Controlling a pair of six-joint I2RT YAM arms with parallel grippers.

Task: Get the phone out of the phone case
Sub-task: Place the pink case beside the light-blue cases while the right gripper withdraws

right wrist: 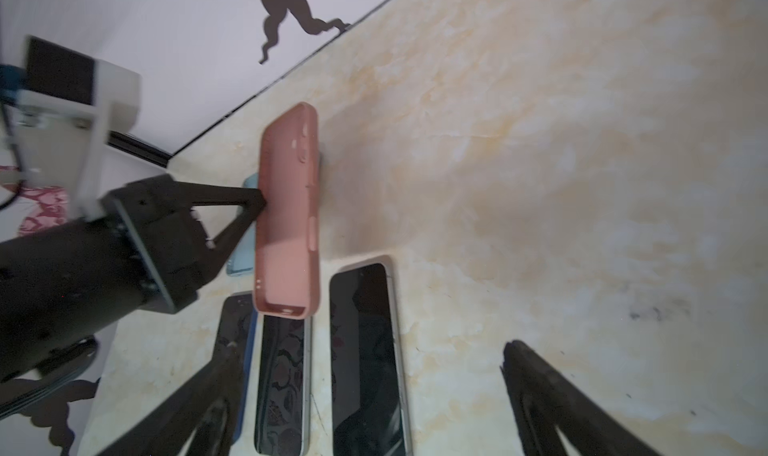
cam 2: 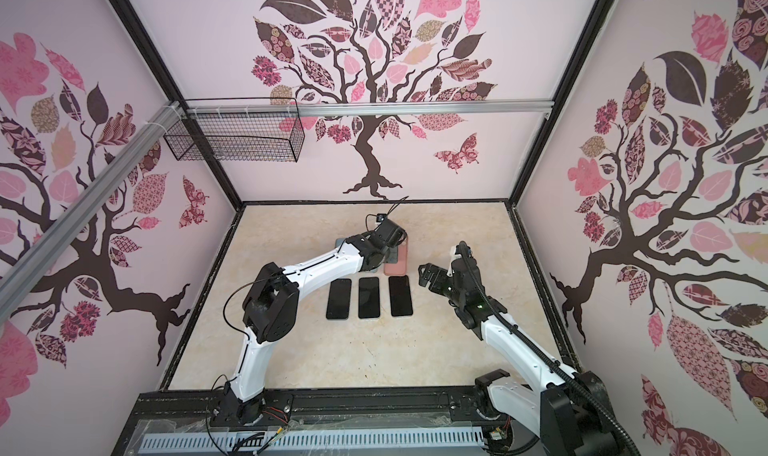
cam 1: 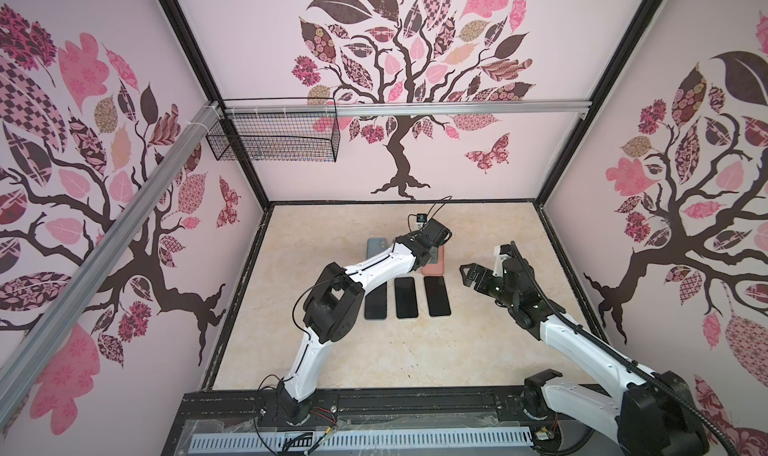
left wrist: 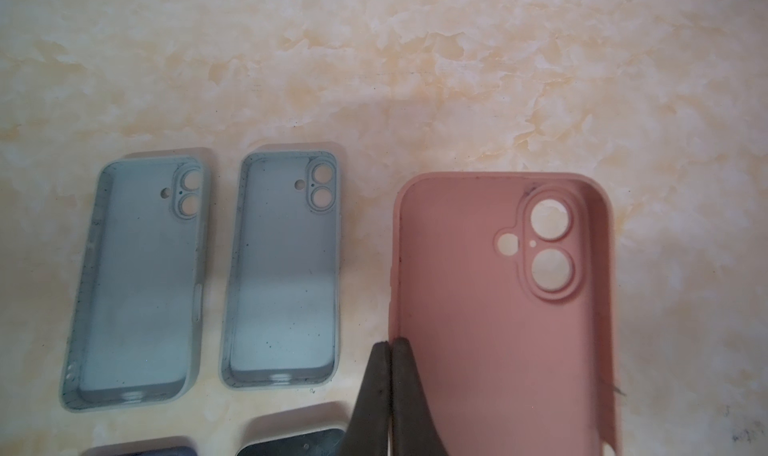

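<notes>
My left gripper (left wrist: pixel 390 344) is shut on one long side wall of an empty pink phone case (left wrist: pixel 503 321). It holds the whole case (right wrist: pixel 289 208) up off the table, behind the phones. Three phones lie screen up in a row in both top views (cam 1: pixel 376 300) (cam 1: pixel 405 297) (cam 1: pixel 437 296), and none of them is in a case. The pink case (cam 1: pixel 434 269) is just behind the rightmost phone (right wrist: pixel 365 350). My right gripper (cam 1: pixel 467 273) hovers open to the right of the phones with nothing between its fingers (right wrist: pixel 536 383).
Two empty grey-blue cases (left wrist: pixel 137 283) (left wrist: pixel 282 267) lie side by side, left of the pink one. The left arm (cam 1: pixel 374 267) reaches over the leftmost phone. The back wall (cam 1: pixel 399 163) stands beyond the cases. A wire basket (cam 1: pixel 274 138) hangs high at the back left.
</notes>
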